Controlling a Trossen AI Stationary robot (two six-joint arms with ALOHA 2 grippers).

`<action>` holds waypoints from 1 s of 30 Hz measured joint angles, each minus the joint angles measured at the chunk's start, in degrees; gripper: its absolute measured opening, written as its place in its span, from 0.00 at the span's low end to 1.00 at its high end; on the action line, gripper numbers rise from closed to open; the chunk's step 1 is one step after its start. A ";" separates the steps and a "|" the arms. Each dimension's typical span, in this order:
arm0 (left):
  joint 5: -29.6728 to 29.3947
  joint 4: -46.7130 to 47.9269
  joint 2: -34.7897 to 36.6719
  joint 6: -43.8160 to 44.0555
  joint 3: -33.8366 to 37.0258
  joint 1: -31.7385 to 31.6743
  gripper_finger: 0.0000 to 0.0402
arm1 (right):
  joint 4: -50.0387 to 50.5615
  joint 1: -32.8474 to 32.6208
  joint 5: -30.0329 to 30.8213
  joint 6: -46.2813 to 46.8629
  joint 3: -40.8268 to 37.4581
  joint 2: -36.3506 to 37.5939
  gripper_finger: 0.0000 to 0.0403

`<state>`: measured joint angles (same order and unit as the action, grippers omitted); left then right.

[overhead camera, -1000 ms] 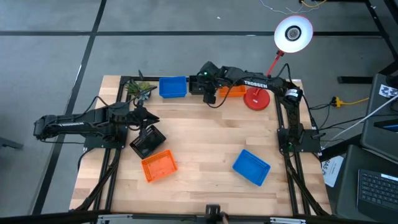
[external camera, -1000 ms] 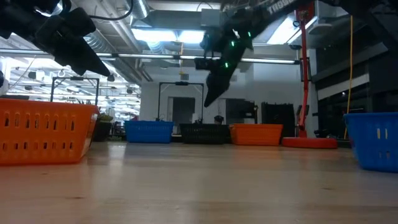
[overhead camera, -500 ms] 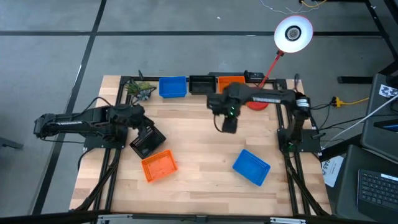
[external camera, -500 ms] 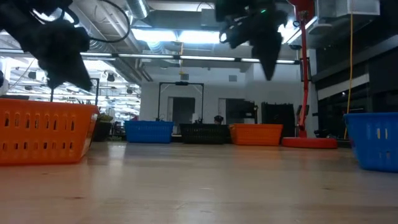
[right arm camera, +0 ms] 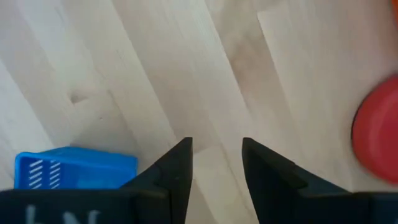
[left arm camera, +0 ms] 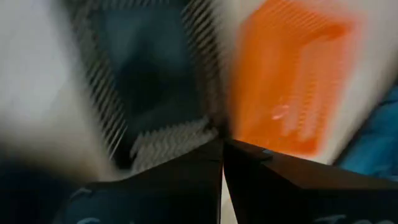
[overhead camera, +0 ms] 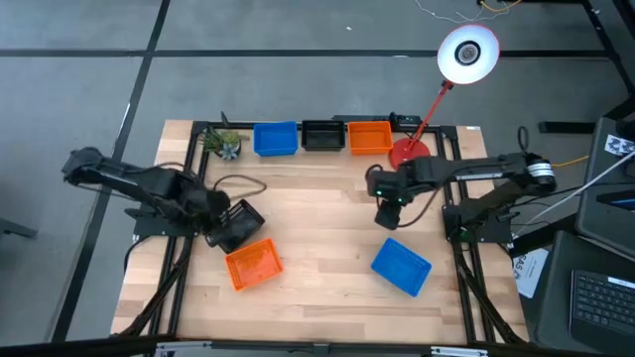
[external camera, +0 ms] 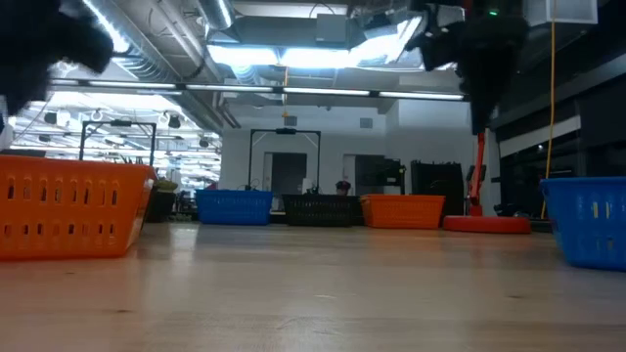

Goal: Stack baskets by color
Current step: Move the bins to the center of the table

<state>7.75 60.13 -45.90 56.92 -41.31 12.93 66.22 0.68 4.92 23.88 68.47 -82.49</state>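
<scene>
Three baskets lie loose on the table: a black mesh one (overhead camera: pixel 241 226), an orange one (overhead camera: pixel 254 266) near it, and a blue one (overhead camera: pixel 401 266) at the near right. A blue (overhead camera: pixel 276 139), a black (overhead camera: pixel 319 136) and an orange basket (overhead camera: pixel 369 137) stand in a row along the far edge. My left gripper (overhead camera: pixel 220 211) is shut, its fingers (left arm camera: pixel 222 152) pointing down over the black basket's (left arm camera: pixel 155 81) left side, beside the orange one (left arm camera: pixel 286 81). My right gripper (overhead camera: pixel 386 216) hangs open (right arm camera: pixel 216 165) over bare wood, just beyond the loose blue basket (right arm camera: pixel 74 169).
A red lamp stands with its round base (overhead camera: pixel 409 154) at the far right, close behind my right gripper, and its head (overhead camera: pixel 468 55) beyond the table. A small green plant (overhead camera: pixel 223 146) sits at the far left corner. Bare wood lies in the table's middle.
My right gripper has swung from the far row of baskets toward the near right, ending just beyond the loose blue basket, and has stayed open. My left gripper has tipped downward over the black basket while its arm drew back toward the table's left edge. No basket has moved.
</scene>
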 joint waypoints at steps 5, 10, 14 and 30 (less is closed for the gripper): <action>5.85 9.65 -7.65 14.14 -0.01 5.75 0.00 | -0.76 -2.10 0.08 6.09 -6.29 5.05 0.34; 11.26 8.89 -13.78 16.99 -0.01 9.60 0.00 | -1.37 -4.24 0.54 9.10 -8.75 7.98 0.34; 6.89 8.83 -19.44 16.35 0.05 10.22 0.00 | -2.80 -5.67 2.79 9.10 -8.44 8.50 0.34; -27.95 -16.99 -30.37 -18.04 -9.27 -1.47 0.00 | -9.30 -7.60 3.02 8.92 -8.20 8.47 0.34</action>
<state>-20.20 43.14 -76.27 38.88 -50.57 11.46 56.93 -6.92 7.94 32.80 60.27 -74.02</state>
